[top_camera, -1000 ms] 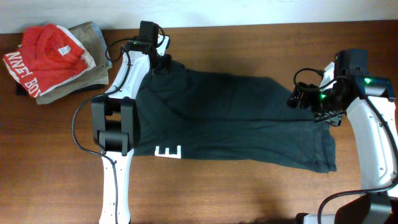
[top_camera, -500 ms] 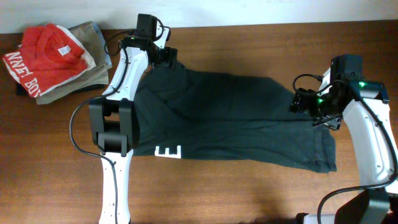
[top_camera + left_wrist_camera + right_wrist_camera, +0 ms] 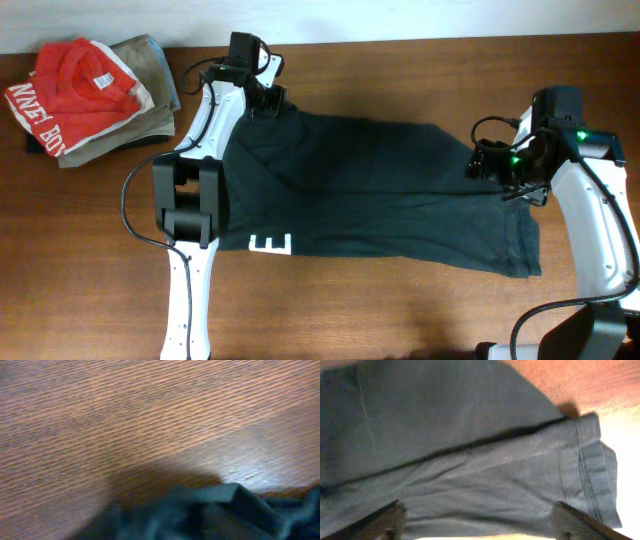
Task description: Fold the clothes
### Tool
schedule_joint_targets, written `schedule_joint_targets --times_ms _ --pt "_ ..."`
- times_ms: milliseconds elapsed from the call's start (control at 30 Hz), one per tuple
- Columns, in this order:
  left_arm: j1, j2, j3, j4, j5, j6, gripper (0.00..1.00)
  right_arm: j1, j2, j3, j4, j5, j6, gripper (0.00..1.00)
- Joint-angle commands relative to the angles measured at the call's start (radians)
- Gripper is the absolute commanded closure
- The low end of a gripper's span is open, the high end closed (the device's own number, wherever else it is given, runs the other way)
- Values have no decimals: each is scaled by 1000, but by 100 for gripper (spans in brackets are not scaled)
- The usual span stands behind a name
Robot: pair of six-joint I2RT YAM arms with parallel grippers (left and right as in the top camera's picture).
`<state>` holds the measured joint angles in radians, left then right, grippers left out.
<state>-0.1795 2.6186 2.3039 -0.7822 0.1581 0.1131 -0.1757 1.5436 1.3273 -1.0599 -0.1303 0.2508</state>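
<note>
The dark green-black T-shirt (image 3: 380, 190) lies spread across the middle of the table, with a white letter E (image 3: 270, 243) showing at its front left edge. My left gripper (image 3: 271, 100) is at the shirt's far left corner. In the left wrist view its fingers are hidden and bunched dark fabric (image 3: 200, 515) fills the jaw area, raised a little off the wood. My right gripper (image 3: 492, 165) is over the shirt's right part. In the right wrist view its fingers (image 3: 477, 510) are spread wide above the flat fabric (image 3: 470, 450), near the hemmed sleeve (image 3: 592, 475).
A red shirt with white lettering (image 3: 70, 85) lies on a folded khaki garment (image 3: 150, 60) at the far left corner. Bare wooden table (image 3: 400, 70) runs along the far side and the front (image 3: 400, 310).
My left gripper has shifted slightly right along the far edge at the shirt's corner. My right gripper has moved slightly over the shirt's right side. The shirt lies much the same.
</note>
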Motion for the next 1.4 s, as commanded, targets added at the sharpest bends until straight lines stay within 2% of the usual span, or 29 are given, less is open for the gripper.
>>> schedule_joint_targets --times_ms 0,167,233,333,533,600,733,900,1000,1133,1200,1333,1367 --pt "-2 35 3 -10 -105 16 99 5 8 -7 58 42 -16 1" --pt "-1 35 3 -15 -148 16 99 5 8 -7 223 38 -24 1" --pt "-1 35 3 -16 -148 16 100 5 31 -7 340 42 -109 0" --pt "-1 35 3 -24 -148 16 99 5 111 0 432 66 -150 0" --pt "-1 35 3 -34 -148 16 100 5 362 72 452 113 -195 0" --pt "-1 35 3 -34 -148 16 99 5 424 90 462 113 -208 3" --pt "-1 35 3 -41 -148 16 99 5 494 100 482 117 -221 6" --pt "-1 35 2 -42 -147 16 100 6 536 100 484 117 -249 16" --pt "-1 35 2 -52 -147 16 99 6 544 100 481 117 -251 40" --pt "-2 35 2 -56 -124 16 100 6 545 100 484 117 -251 57" --pt "-2 35 2 -64 -121 16 99 6 545 100 483 119 -250 73" --pt "-1 20 14 -104 -121 16 99 5 544 100 467 181 -216 96" --pt "-1 10 20 -119 -121 16 100 5 544 102 462 180 -216 96"
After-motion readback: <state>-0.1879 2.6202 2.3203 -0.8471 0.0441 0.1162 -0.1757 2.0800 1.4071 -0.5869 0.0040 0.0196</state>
